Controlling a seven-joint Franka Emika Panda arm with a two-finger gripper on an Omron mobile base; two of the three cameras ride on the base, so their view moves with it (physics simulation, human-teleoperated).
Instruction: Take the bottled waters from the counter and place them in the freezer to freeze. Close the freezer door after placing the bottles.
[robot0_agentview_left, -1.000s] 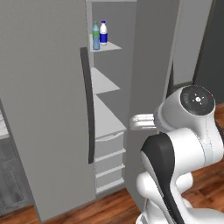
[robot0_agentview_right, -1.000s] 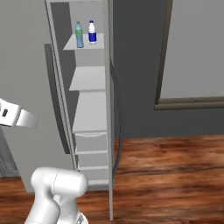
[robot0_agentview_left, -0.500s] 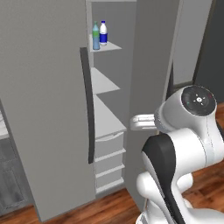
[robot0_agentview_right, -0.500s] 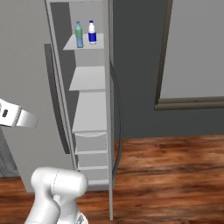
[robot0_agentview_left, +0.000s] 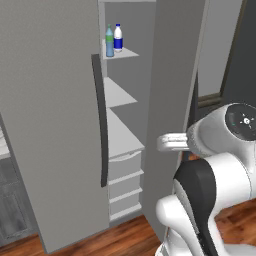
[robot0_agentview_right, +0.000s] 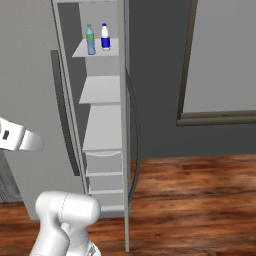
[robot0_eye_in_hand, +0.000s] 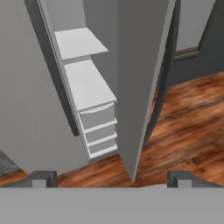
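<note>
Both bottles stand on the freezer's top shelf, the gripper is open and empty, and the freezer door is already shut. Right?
Not quite: the freezer door is open, as the left base view shows. The rest holds: both bottles stand on the top shelf, and the gripper is open and empty.

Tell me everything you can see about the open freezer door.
The freezer door is a tall, flat, light-grey panel, smooth as painted metal. It stands open, swung out from the freezer, its thin edge toward the cameras. A long dark curved handle runs down its far face. Its bottom edge hangs just above the wooden floor. Nothing touches it; the open gripper is apart from it.
</note>
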